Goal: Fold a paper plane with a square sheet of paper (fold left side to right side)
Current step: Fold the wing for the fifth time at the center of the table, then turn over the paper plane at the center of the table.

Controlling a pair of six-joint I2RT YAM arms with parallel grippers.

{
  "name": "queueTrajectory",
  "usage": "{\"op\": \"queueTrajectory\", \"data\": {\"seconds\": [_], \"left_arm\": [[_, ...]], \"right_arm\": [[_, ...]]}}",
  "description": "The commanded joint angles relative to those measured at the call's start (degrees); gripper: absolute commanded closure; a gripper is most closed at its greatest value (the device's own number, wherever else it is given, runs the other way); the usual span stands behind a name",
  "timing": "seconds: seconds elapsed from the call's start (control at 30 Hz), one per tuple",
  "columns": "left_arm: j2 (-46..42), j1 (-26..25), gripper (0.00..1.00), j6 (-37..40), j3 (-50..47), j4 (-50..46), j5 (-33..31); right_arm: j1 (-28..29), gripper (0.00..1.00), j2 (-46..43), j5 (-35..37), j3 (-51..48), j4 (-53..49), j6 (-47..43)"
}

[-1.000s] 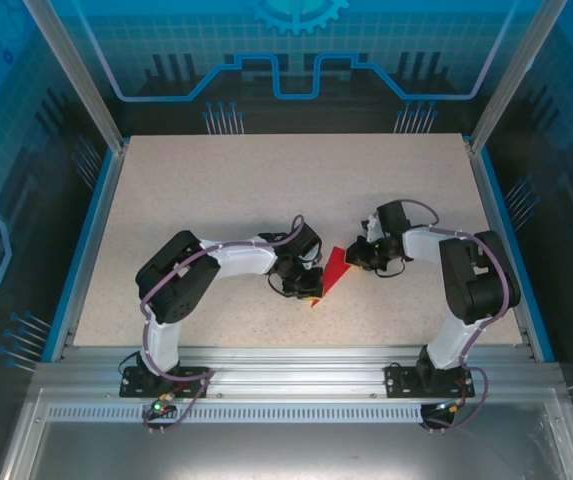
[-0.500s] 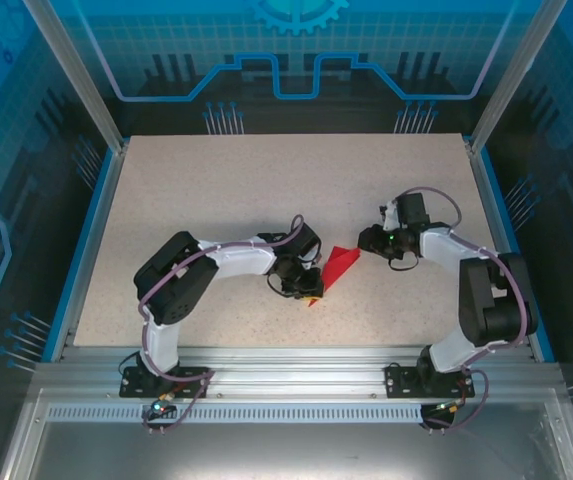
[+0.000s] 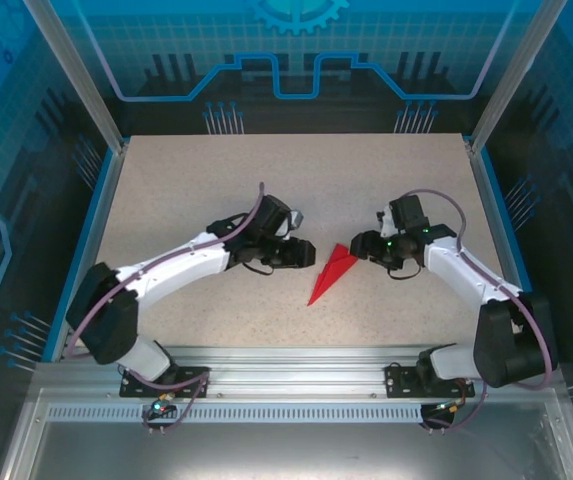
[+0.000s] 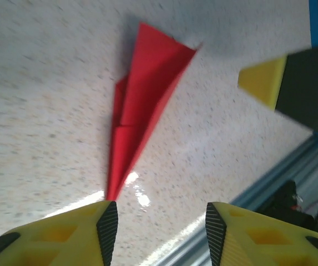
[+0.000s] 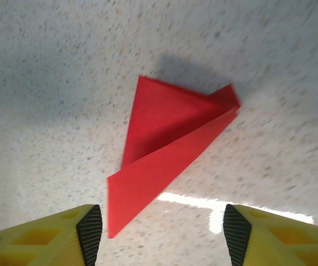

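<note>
Red paper plane (image 3: 331, 272) lies free on table (image 3: 216, 180) near centre, nose to 7 o'clock. L gripper (image 3: 304, 252) at its 10, R gripper (image 3: 359, 245) at 2. Both have jaws apart and empty (neither touching paper), prob. because both have just lifted off it.

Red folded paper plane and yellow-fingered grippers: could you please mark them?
Red folded paper plane (image 3: 331, 275): top external view, centre.
Left gripper (image 4: 160, 228): left wrist view, between fingertips.
Right gripper (image 5: 162, 231): right wrist view, between fingertips.
</note>
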Motion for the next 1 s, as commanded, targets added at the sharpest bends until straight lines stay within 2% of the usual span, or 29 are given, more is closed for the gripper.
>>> {"op": "queueTrajectory", "data": {"seconds": [0.0,0.1,0.27,0.47,0.6,0.7,0.8,0.97], "left_arm": [[-2.24,0.18,0.48,2.15,-1.76,-4.01,-11.25],[-3.34,0.22,0.48,2.28,-1.91,-4.57,-14.72],[-4.03,0.20,0.47,3.24,-2.11,-5.96,-16.85],[-4.78,0.22,0.46,4.04,-2.29,-7.64,-19.41],[-4.93,0.26,0.46,4.34,-2.47,-8.17,-21.28],[-4.82,0.30,0.46,4.36,-2.23,-8.44,-22.09],[-5.17,0.21,0.46,4.22,-2.20,-8.54,-22.84],[-6.31,0.27,0.45,3.15,-2.03,-9.01,-26.74]], "right_arm": [[5.20,0.34,2.54,-1.28,-0.13,-0.30,6.49],[8.74,0.33,6.89,-0.40,2.12,0.87,8.01],[11.83,0.32,12.27,2.80,6.15,-0.66,9.45],[12.35,0.34,15.49,4.92,6.80,-3.72,8.59],[12.25,0.46,14.25,6.69,5.41,-6.10,7.14],[11.77,0.59,12.54,7.02,3.86,-6.77,6.77],[10.84,0.67,10.40,6.81,2.41,-6.99,6.39],[9.88,0.98,6.40,3.62,0.53,-4.00,3.68]]}}
